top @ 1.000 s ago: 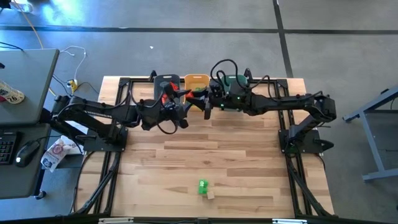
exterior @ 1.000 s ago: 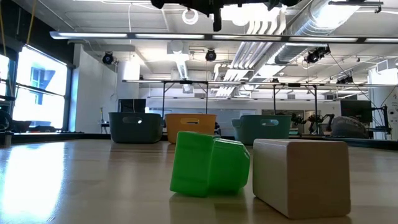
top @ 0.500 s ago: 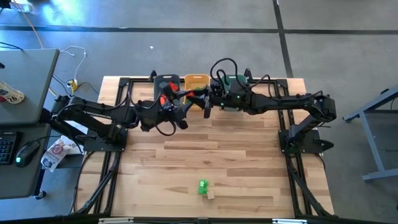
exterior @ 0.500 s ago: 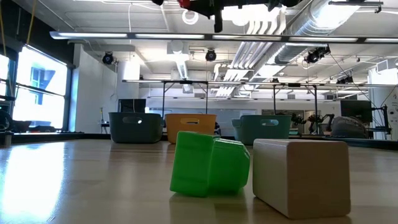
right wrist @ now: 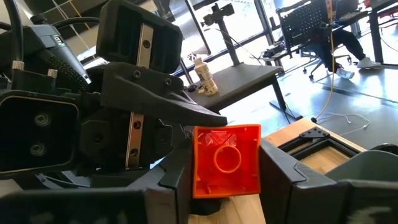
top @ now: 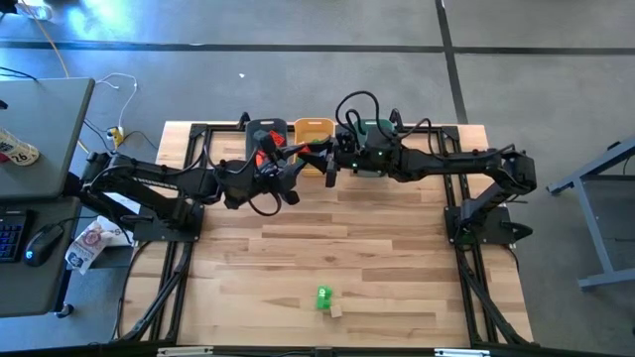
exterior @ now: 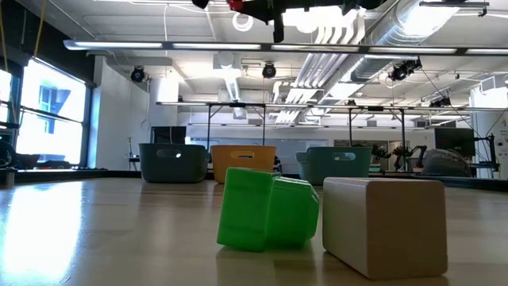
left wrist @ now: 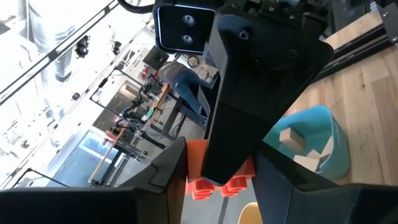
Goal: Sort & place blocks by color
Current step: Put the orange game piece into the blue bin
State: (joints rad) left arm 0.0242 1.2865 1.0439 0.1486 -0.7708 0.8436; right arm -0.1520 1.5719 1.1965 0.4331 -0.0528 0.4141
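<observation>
A red-orange block (right wrist: 227, 155) hangs in the air between my two grippers, near the table's far edge in front of the bins. My left gripper (left wrist: 221, 180) reaches in from the left and my right gripper (right wrist: 227, 165) from the right. Both are shut on this block, which shows in the high view (top: 266, 156) and at the low view's top edge (exterior: 238, 4). A green block (exterior: 266, 208) and a tan block (exterior: 385, 222) lie side by side on the table near its near edge. My left gripper pinches the red-orange block between its two fingers, at the sides near the studded face (left wrist: 194, 180), coming level from the table's left. The right gripper's finger (left wrist: 249, 106) covers much of the block. The block is lifted clear. My right gripper pinches the same block by two opposite side walls (right wrist: 198, 162), one finger on each, coming level from the table's right. The block's hollow underside faces this wrist camera. It is held well above the table.
Three bins stand in a row at the far edge: blue-grey (top: 263, 127), orange-yellow (top: 315, 126) and teal (top: 379, 126). The teal bin (left wrist: 311, 143) holds tan blocks. Bare wood lies between the bins and the two loose blocks. Arm bases stand at both sides.
The red-orange block has come into sight at the top edge of the low view, where it did not show a second ago. Both arms have stayed almost in place over the bins.
</observation>
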